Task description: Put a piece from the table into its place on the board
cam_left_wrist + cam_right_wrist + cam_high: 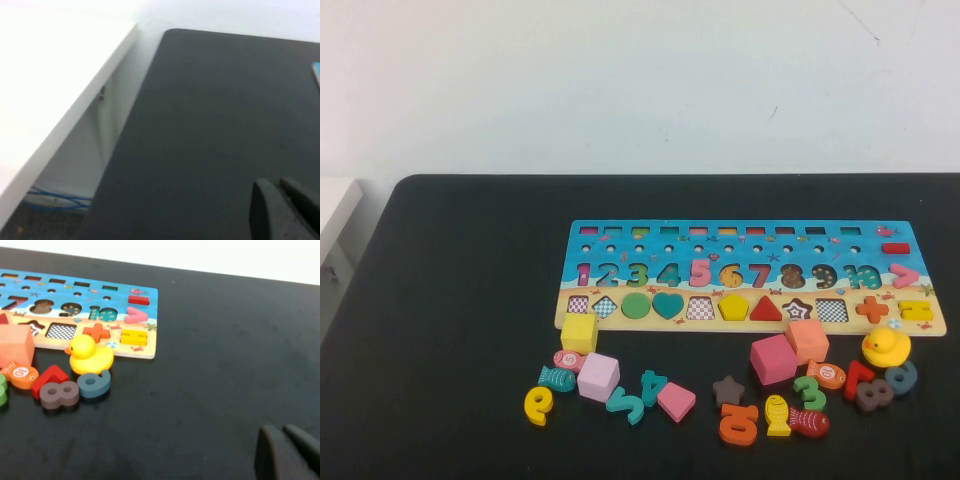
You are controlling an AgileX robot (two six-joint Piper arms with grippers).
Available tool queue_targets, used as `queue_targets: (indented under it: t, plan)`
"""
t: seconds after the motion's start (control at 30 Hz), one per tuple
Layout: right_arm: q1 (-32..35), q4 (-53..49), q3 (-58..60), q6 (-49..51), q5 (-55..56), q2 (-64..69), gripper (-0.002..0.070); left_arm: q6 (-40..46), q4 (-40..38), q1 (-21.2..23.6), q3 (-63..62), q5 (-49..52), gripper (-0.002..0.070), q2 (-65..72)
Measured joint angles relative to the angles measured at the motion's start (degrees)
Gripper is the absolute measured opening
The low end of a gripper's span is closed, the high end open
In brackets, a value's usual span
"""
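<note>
Your yellow wooden pentagon piece (732,306) sits seated in its slot, tan strip of long blue-topped wooden puzzle board (620,236), between checkered slot and red triangle. Board lies mid black matte table (440,300).

Left gripper (280,187) over bare table, far left; right gripper (282,432) over bare table, right of yellow duck (90,355). Fingers' spread: both closed.

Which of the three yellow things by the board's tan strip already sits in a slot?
The pentagon: it lies flush in the board, while the cube and duck rest on the table.
</note>
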State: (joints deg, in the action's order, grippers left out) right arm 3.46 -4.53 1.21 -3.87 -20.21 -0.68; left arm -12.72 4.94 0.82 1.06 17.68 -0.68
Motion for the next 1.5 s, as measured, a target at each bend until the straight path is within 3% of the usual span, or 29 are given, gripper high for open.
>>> queue_targets:
  t: [0.17, 0.47, 1.5]
  plan:
    - [0.0, 0.0, 0.0, 0.0, 0.0, 0.0, 0.0018, 9.87, -7.76, -3.65, 0.0, 0.0, 0.0, 0.0]
    - [0.0, 0.0, 0.0, 0.0, 0.0, 0.0, 0.0018, 13.86, -9.64, -4.42, -0.1, 0.03, 0.0, 0.0]
    - [0.0, 0.0, 0.0, 0.0, 0.0, 0.0, 0.0018, 14.12, -10.09, -4.53, -0.1, 0.34, 0.0, -0.08]
